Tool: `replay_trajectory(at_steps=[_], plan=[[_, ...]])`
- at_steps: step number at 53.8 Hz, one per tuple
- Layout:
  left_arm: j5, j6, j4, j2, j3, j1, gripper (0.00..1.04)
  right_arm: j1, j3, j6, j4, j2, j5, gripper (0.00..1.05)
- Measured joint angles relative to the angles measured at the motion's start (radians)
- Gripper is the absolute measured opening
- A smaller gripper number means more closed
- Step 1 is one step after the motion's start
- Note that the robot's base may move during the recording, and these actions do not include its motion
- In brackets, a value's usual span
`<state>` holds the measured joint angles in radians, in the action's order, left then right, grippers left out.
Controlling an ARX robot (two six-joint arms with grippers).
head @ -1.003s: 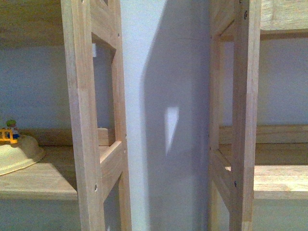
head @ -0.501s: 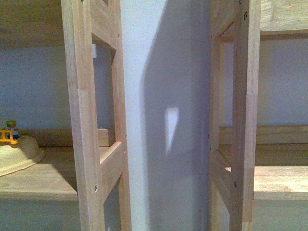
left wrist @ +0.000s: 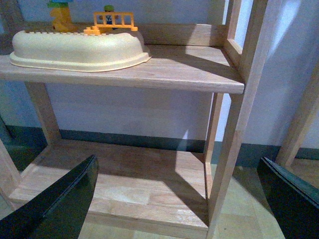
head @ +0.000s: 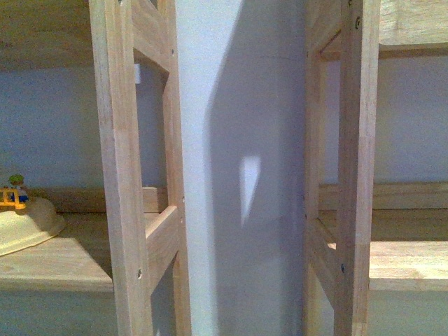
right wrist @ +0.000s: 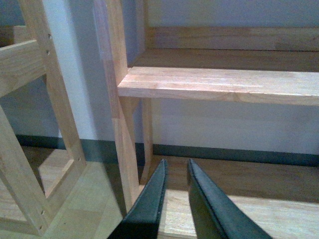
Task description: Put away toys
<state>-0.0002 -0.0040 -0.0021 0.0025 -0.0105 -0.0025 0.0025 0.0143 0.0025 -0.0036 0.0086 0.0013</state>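
Presently: cream basin (left wrist: pixel 75 50) on shelf (left wrist: pixel 189 74) holds orange fence toy (left wrist: pixel 115 21). Left gripper (left wrist: pixel 174 199) spread wide, right gripper (right wrist: pixel 174 199) nearly closed, empty. Plush unseen.

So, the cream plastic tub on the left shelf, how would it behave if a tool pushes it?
The tub looks like thin moulded plastic, so probably light and stiff. Its broad base lies flat on the smooth wooden shelf, so it would likely slide rather than tip. The small toys sticking up above it might topple if it jerks.
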Motion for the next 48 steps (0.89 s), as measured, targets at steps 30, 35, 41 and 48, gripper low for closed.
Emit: replay_trajectory(at_steps=[30, 35, 41, 48], plan=[[0.0, 0.0, 0.0, 0.0, 0.0, 0.0, 0.98, 0.0, 0.0, 0.0, 0.0, 0.0, 0.0, 0.98], [0.0, 0.0, 0.0, 0.0, 0.0, 0.0, 0.98, 0.0, 0.0, 0.0, 0.0, 0.0, 0.0, 0.98], [0.0, 0.0, 0.0, 0.0, 0.0, 0.0, 0.98, 0.0, 0.0, 0.0, 0.0, 0.0, 0.0, 0.98], [0.0, 0.0, 0.0, 0.0, 0.0, 0.0, 0.98, 0.0, 0.0, 0.0, 0.0, 0.0, 0.0, 0.98]])
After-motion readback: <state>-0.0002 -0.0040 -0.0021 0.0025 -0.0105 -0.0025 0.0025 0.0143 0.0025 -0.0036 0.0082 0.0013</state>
